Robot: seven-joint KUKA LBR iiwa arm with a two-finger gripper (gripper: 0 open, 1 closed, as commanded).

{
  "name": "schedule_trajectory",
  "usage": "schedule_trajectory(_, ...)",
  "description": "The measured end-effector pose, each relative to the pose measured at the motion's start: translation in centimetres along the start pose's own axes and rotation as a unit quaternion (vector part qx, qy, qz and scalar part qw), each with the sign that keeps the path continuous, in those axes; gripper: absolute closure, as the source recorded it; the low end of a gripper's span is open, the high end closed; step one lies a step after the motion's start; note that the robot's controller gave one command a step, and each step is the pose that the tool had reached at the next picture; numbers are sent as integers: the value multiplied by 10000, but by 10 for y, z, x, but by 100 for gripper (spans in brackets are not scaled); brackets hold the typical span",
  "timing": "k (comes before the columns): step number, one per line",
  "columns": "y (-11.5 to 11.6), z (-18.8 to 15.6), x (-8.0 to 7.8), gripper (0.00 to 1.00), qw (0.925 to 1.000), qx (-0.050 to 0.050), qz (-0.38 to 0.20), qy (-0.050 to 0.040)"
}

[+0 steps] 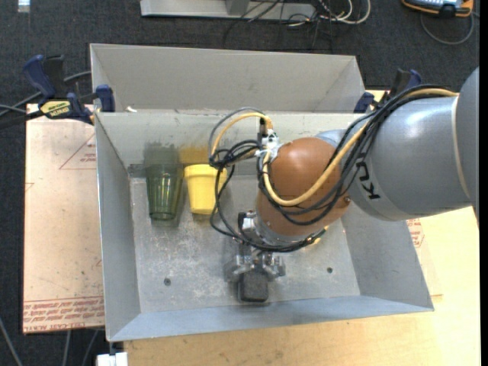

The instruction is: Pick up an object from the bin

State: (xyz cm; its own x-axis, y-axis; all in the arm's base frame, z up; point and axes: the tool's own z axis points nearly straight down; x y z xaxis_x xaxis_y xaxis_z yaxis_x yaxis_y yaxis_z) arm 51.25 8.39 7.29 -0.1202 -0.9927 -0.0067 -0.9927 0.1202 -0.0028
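near the front wall of the bin [114, 250] is the gripper's dark grey finger [253, 291]. the gripper [258, 269] hangs over the bin floor, and i cannot tell whether it is open or closed. the block sits close to the wall, so a shallow or off-centre grip could let it slip out. farther back, a green translucent cup [162, 194] and a yellow cup [201, 190] sit side by side, well apart from the gripper.

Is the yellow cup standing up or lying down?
Lying down: the yellow cup shows its whole side, wide rim toward the bin's far wall, next to the green cup.
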Motion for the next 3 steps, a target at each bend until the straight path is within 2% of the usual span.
schedule_trajectory(1, 0, 0, 0, 100, 10000, -1, -1, 0)
schedule_trajectory(2, -5, -76, 5, 100, 9999, 0, -107, -16)
schedule_trajectory(3, -5, -76, 5, 100, 9999, -2, -109, -15)
